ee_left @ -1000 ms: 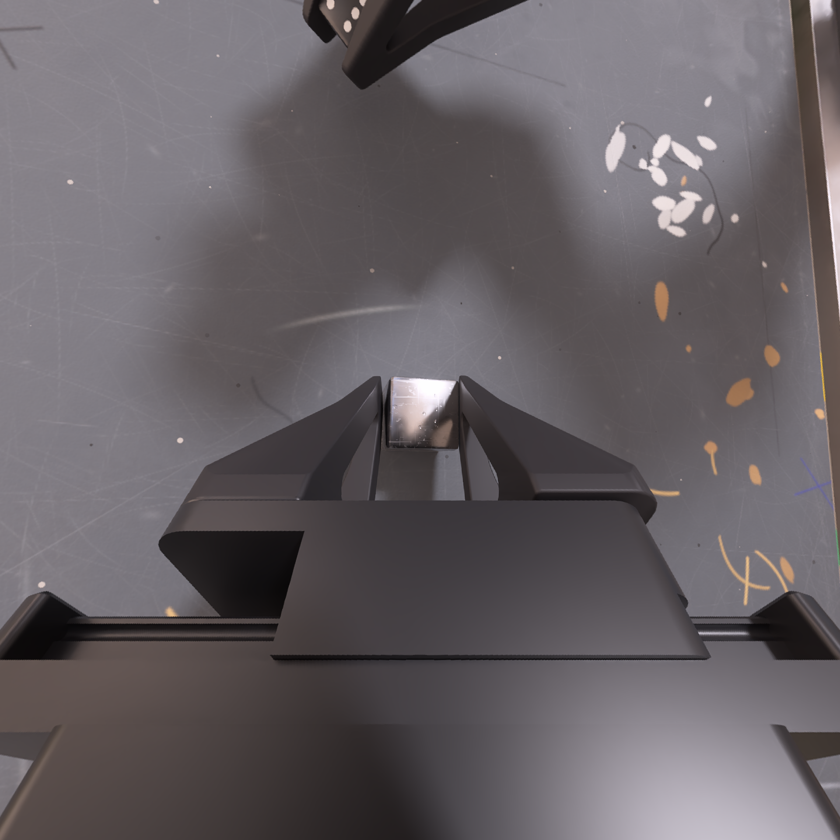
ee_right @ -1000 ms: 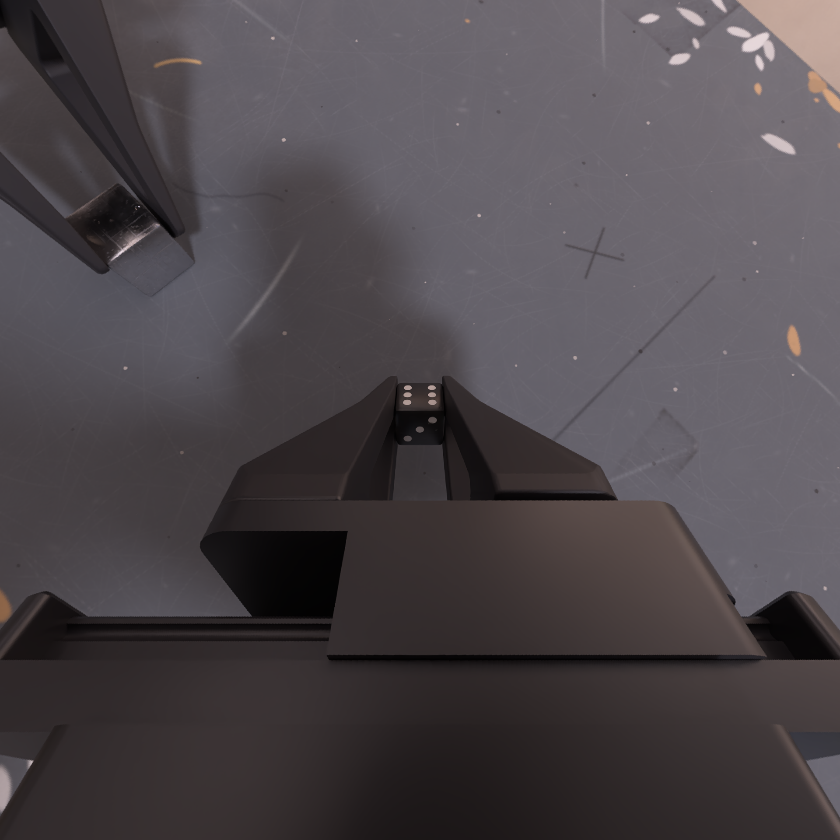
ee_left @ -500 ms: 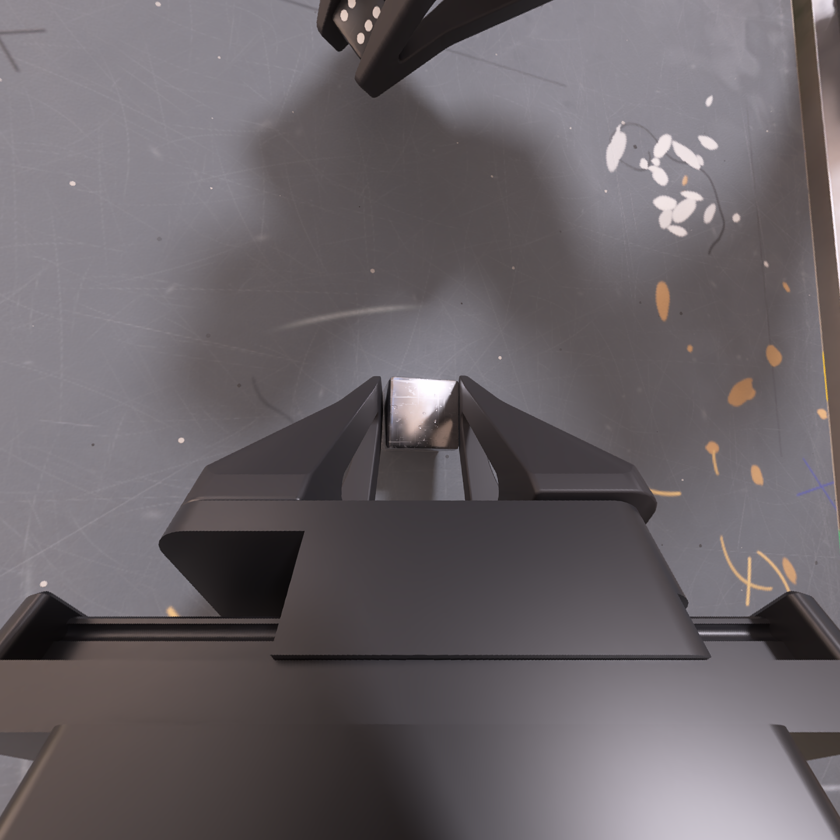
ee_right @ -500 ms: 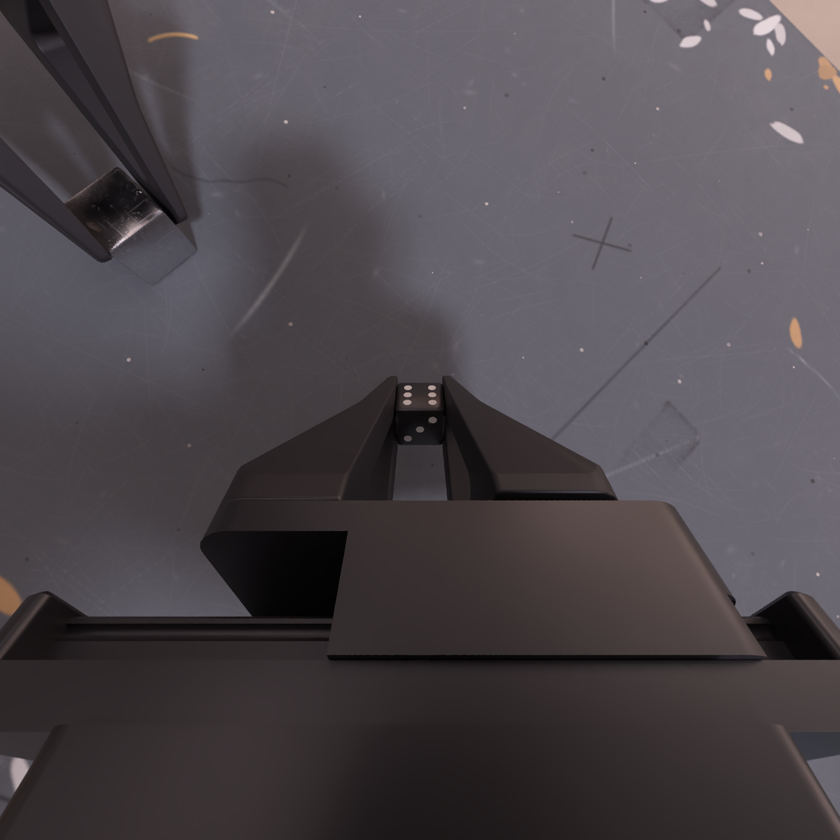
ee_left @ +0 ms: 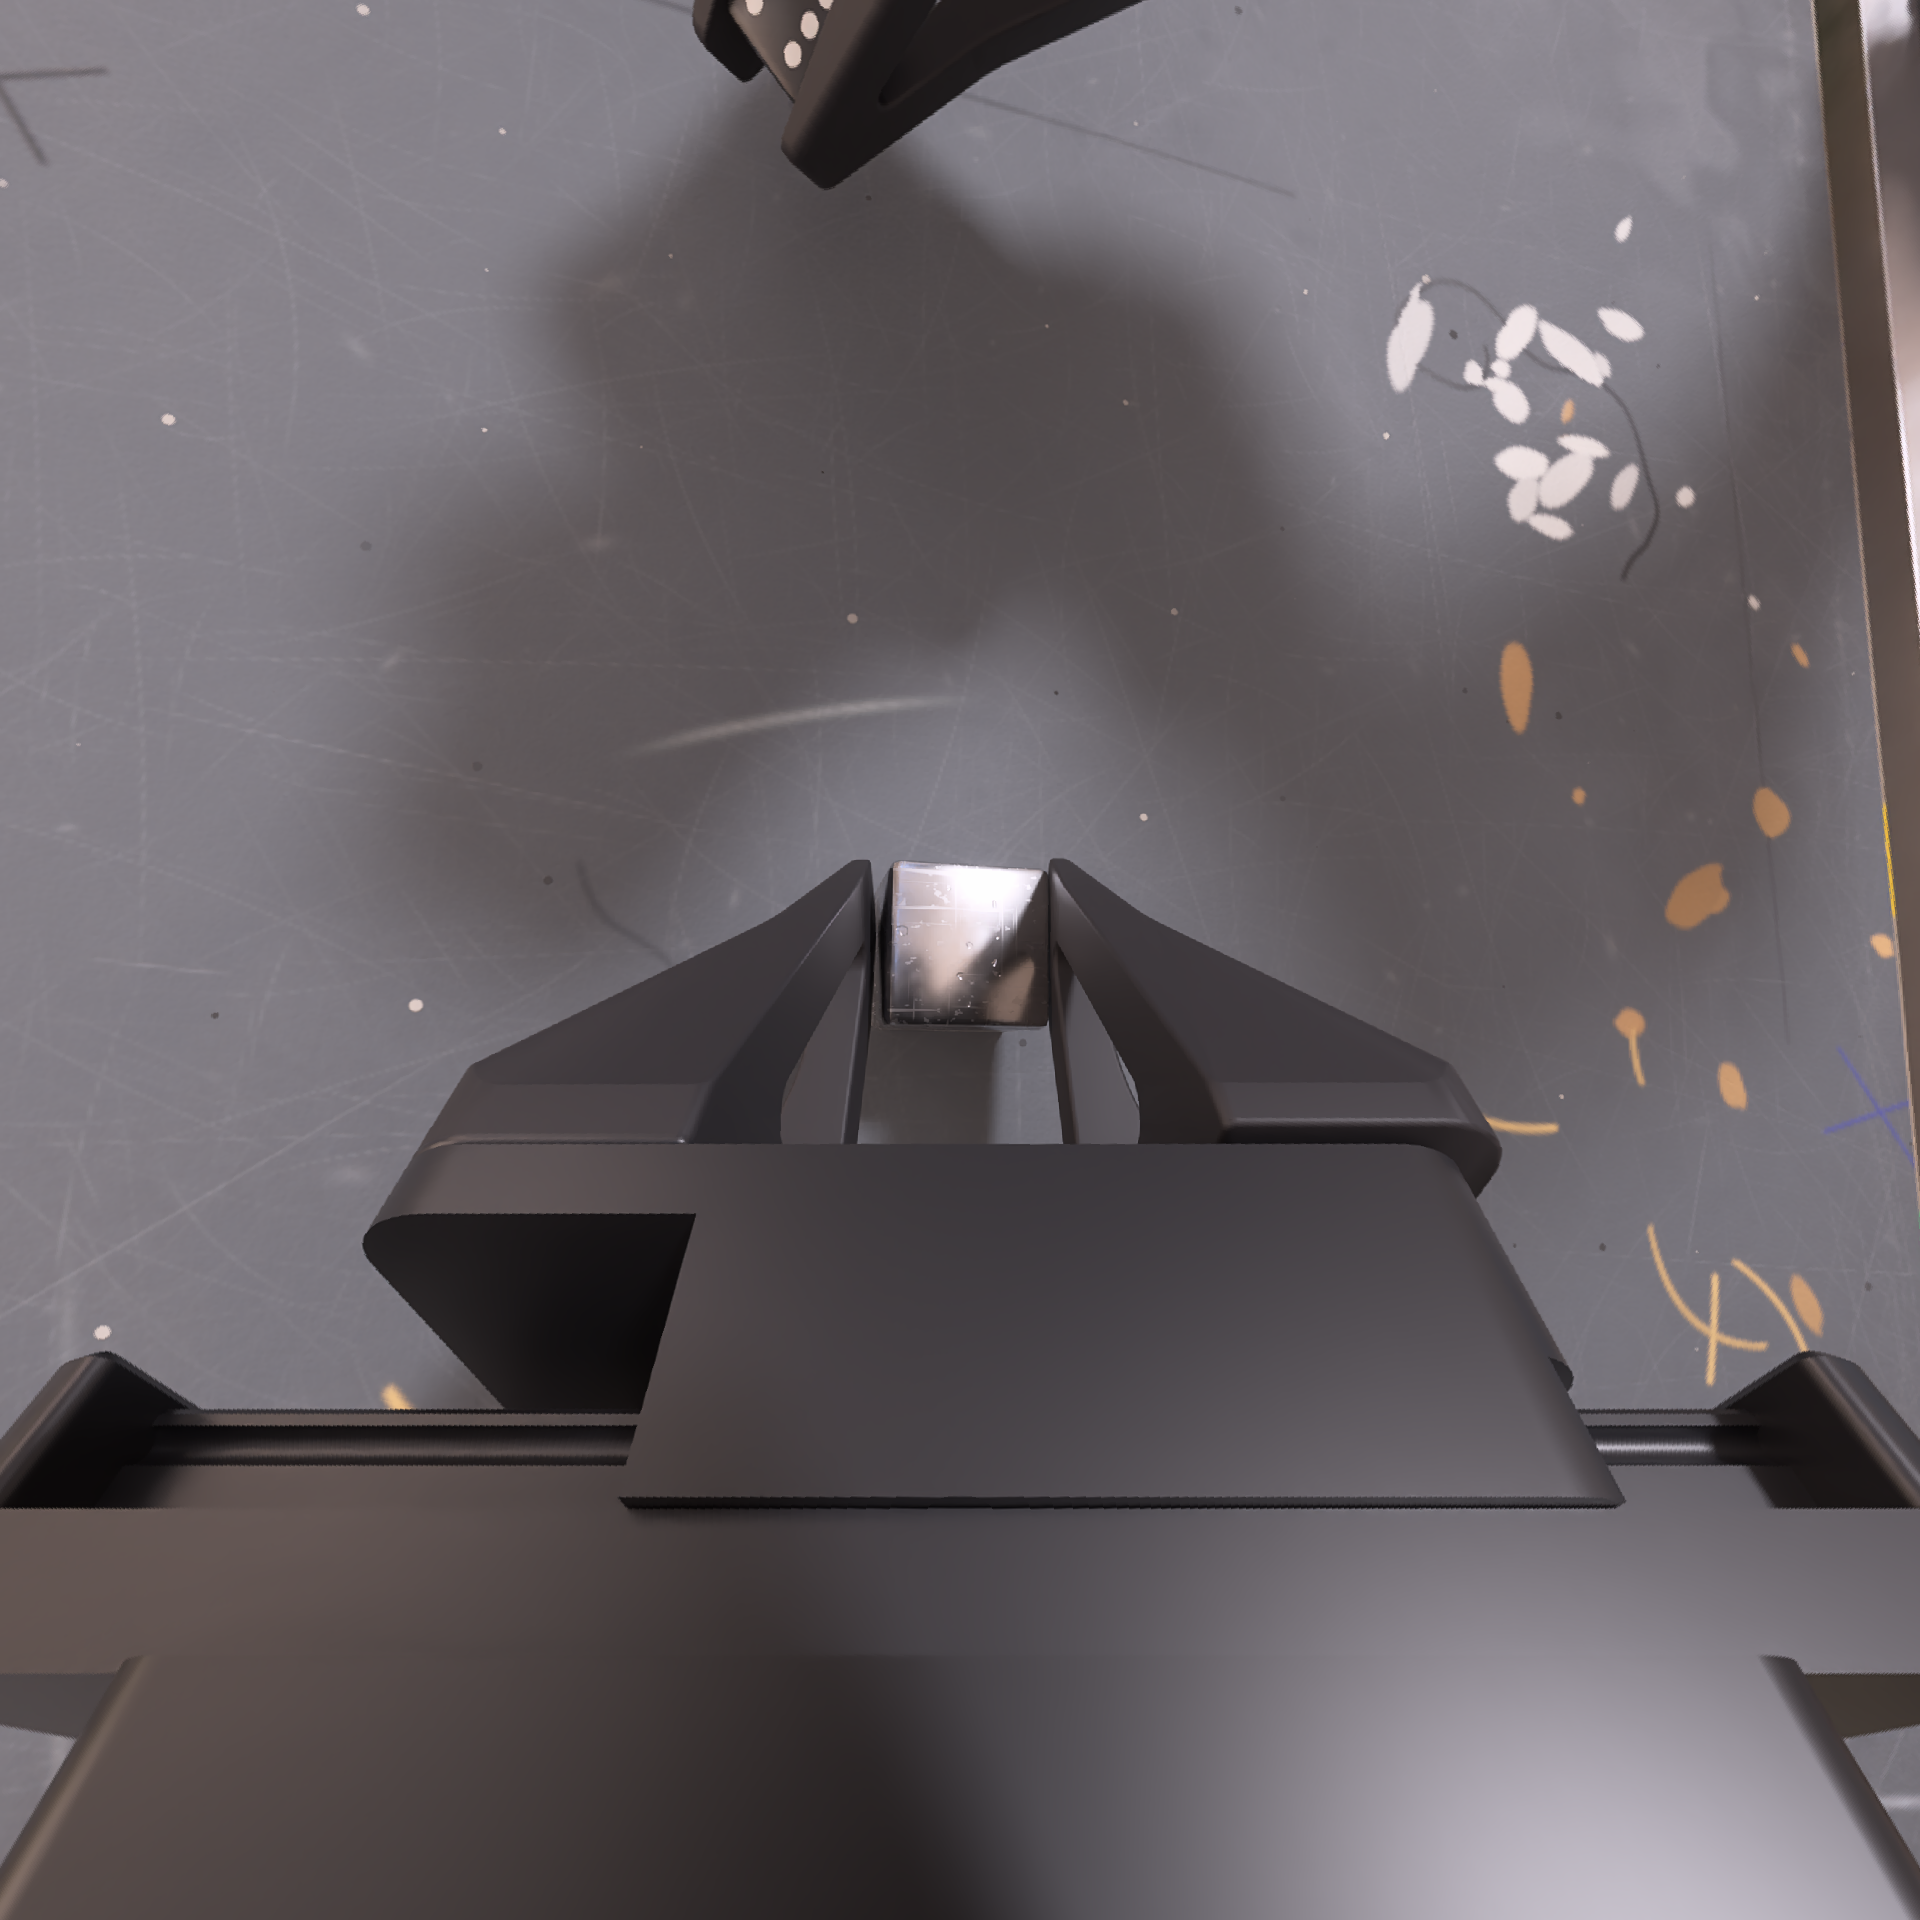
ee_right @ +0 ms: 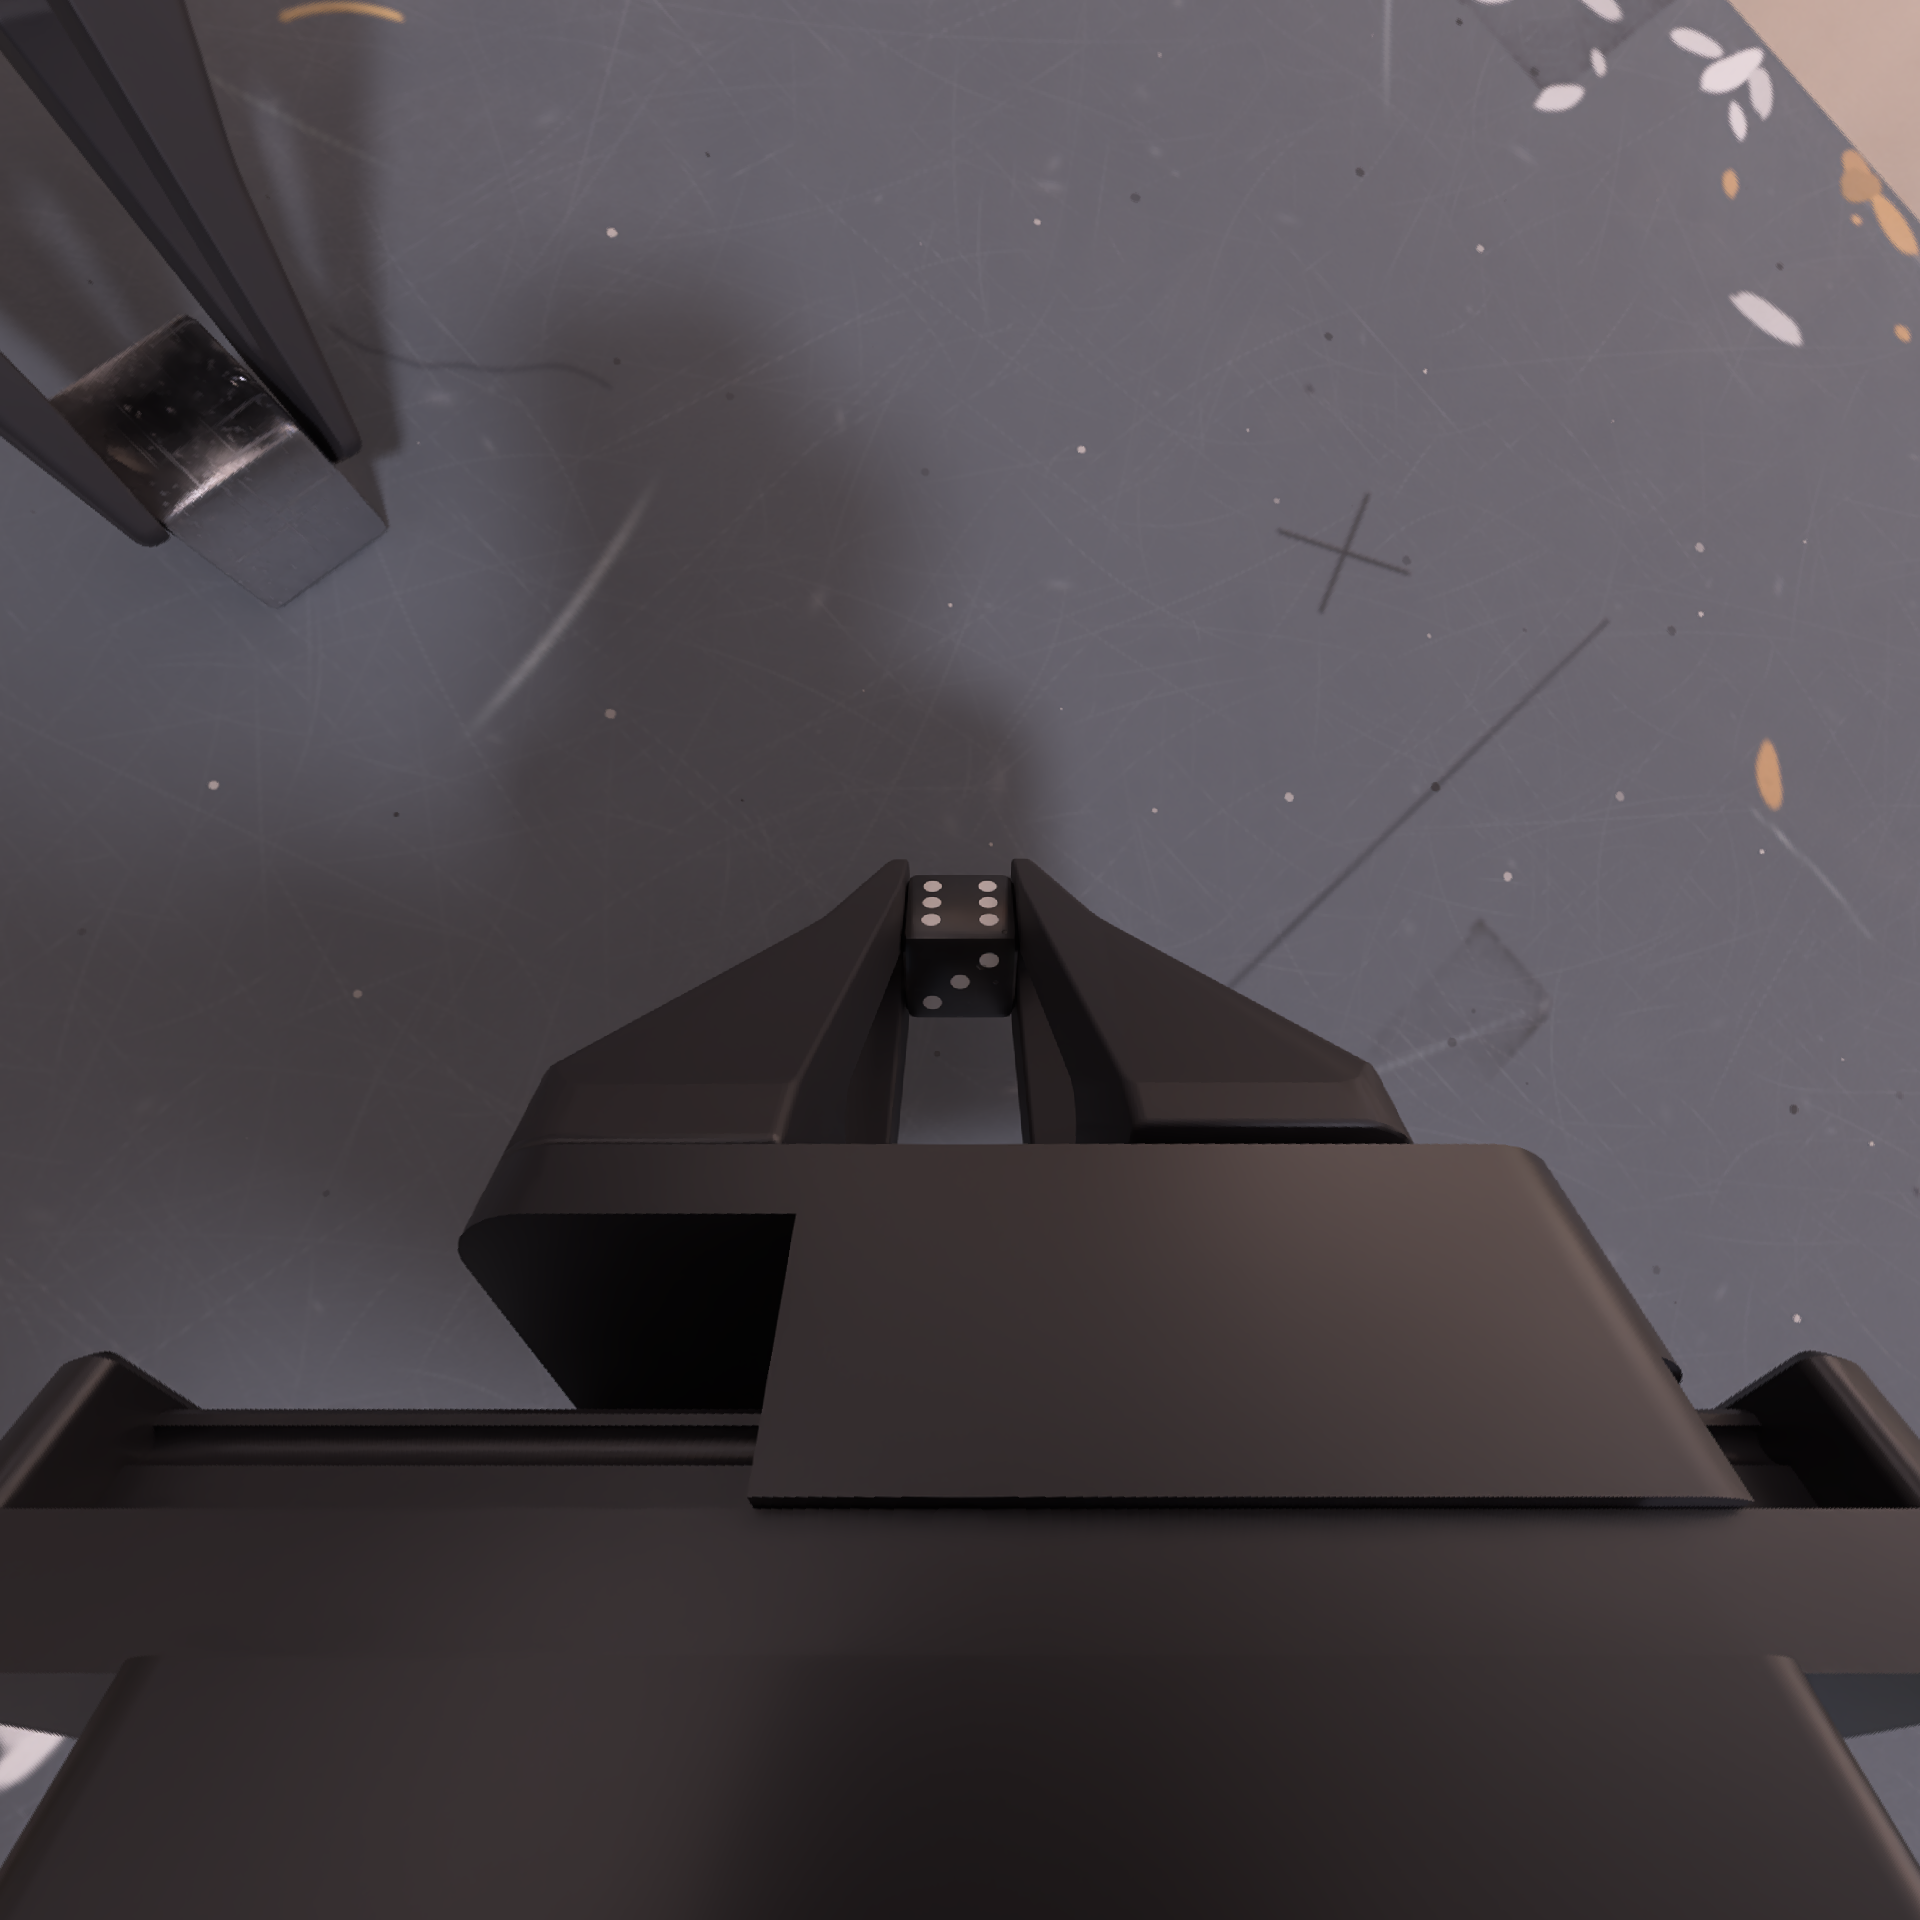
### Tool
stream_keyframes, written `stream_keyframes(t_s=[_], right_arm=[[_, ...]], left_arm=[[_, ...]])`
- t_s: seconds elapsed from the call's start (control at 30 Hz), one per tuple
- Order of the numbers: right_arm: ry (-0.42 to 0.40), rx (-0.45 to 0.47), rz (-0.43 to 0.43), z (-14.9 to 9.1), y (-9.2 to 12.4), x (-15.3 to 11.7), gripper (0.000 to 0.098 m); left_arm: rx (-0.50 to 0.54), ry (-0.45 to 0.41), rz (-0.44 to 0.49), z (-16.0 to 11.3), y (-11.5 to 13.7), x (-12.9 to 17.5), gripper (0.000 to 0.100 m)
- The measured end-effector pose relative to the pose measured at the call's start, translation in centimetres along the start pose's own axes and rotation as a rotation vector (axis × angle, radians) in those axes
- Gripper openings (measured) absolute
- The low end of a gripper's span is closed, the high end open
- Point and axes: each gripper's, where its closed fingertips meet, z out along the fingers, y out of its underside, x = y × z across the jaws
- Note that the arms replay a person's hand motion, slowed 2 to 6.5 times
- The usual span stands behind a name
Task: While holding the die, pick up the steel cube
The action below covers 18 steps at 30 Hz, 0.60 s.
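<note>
In the left wrist view my left gripper (ee_left: 962,883) is shut on the shiny steel cube (ee_left: 962,945), which sits between the fingertips above the grey table (ee_left: 312,623). In the right wrist view my right gripper (ee_right: 958,883) is shut on the black die with white pips (ee_right: 958,940), held above the table. The steel cube also shows in the right wrist view (ee_right: 197,436) at the upper left, between the left gripper's fingers and off the surface. The die also shows at the top of the left wrist view (ee_left: 781,26), between the right gripper's fingers.
The table is scratched grey with white and orange paint flecks (ee_left: 1538,416). A metal edge strip (ee_left: 1870,520) runs along the right side of the left wrist view. The table's edge and a tan floor (ee_right: 1860,62) show at the top right of the right wrist view.
The right gripper with the die has shifted slightly up in the left wrist view. The table drifts a little in the right wrist view. Both grips hold unchanged.
</note>
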Motion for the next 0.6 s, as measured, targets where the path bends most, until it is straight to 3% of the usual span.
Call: stream_keyframes(t_s=[0.6], right_arm=[[-0.001,0.003,-0.007,0.03,-0.05,0.44,0.0160]], left_arm=[[0.000,0.000,0.000,0.00,0.00,0.00,0.028]])
